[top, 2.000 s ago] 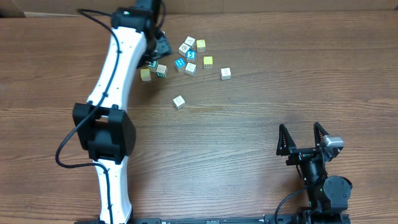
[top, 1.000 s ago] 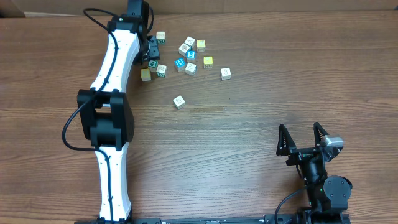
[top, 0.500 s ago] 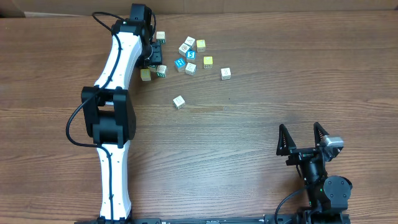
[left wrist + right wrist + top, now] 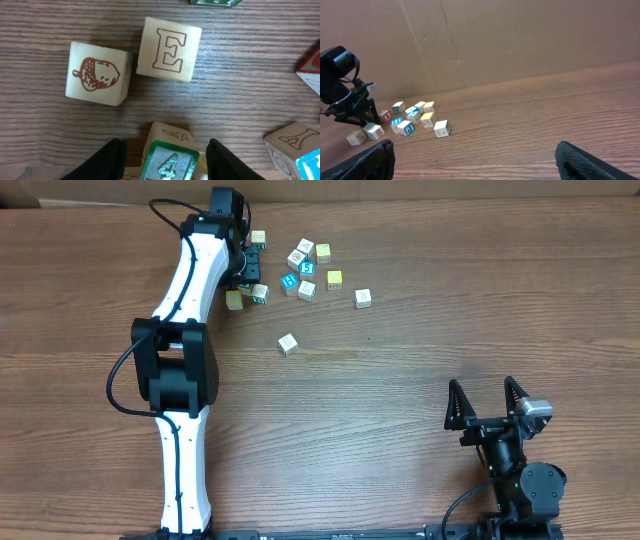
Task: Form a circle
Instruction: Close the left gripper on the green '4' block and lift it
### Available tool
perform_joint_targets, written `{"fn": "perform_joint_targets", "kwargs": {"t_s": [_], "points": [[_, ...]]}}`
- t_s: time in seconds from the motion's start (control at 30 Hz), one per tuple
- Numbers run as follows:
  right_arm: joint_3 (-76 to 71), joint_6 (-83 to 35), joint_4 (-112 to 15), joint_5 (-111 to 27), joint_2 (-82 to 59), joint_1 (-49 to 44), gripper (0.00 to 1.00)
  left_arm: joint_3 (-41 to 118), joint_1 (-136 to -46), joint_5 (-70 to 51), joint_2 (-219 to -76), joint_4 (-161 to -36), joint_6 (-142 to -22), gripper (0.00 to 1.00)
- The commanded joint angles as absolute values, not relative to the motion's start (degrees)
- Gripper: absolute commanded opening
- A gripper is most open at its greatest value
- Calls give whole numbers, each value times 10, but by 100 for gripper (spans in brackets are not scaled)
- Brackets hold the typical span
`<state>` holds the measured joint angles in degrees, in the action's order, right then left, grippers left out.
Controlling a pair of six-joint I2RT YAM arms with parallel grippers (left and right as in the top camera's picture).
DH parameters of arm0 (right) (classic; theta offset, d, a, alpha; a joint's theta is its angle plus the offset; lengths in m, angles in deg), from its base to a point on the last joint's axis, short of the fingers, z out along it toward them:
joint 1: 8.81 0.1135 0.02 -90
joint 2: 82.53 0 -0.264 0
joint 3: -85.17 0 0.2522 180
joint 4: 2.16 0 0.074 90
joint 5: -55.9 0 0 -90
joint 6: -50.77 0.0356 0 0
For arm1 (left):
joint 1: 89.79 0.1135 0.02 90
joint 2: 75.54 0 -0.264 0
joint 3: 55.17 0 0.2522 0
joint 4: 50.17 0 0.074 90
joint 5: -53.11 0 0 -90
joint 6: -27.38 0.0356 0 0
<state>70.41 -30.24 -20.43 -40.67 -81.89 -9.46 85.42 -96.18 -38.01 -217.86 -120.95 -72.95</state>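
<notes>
- The tight cluster of tiny white and teal letter cubes (image 4: 298,258) sits far back on the brown wooden surface (image 4: 400,330).
- Nearby, the left fingers (image 4: 112,160) stand partly open, straddling a green-faced "4" cube (image 4: 170,162) without touching it.
- The right fingers (image 4: 454,405) gape wide, empty, well apart.

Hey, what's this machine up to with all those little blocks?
The left end effector, at the far side of the table, stands open around a green-faced "4" cube, not gripping it yet. An "E" cube and an acorn cube lie just beyond. The other letter cubes are loosely scattered, not in a circle. The right end effector sits open, away from them.
</notes>
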Motion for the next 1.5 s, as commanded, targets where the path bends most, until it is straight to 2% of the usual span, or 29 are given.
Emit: {"fn": "perform_joint_targets", "kwargs": {"t_s": [0.0,0.07,0.3,0.4,0.53,0.73,0.97,1.47], "points": [[710,-300,-201,-402,-824,-91,100,835,-968,-384,-2187,-1204,-729,46],[710,-300,-201,-402,-824,-91,100,828,-968,-384,-2187,-1200,-729,46],[710,-300,-201,-402,-824,-91,100,828,-968,-384,-2187,-1179,-729,33],[710,-300,-201,-402,-824,-91,100,840,-968,-389,-2183,-1177,-729,33],[710,-300,-201,-402,-824,-91,100,889,-968,-423,-2168,-1211,-729,29],[710,-300,-201,-402,-824,-91,100,941,-968,-402,-2134,-1258,-730,24],[710,-300,-201,-402,-824,-91,100,949,-969,-398,-2078,-1348,-747,13],[710,-300,-201,-402,-824,-91,100,949,-979,-383,-1918,-1555,-781,11]]}}
